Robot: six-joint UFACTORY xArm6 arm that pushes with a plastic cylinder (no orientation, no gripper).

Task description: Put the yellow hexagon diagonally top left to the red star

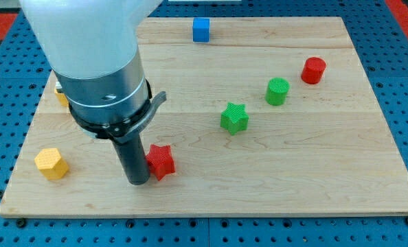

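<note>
Where my tip (138,182) touches red star (161,161), yellow hexagon (51,164) well left

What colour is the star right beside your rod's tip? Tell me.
Red: the star touches my tip on the view's right, in the camera view.

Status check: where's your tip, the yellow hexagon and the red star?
My tip down at red star's left edge. Yellow hexagon at view's far left, level with star, not yet top-left. Nothing between them but my rod.

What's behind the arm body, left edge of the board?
A yellow block pokes out behind the arm; most is covered, so its shape can't be told. My tip sits just left of the red star.
</note>
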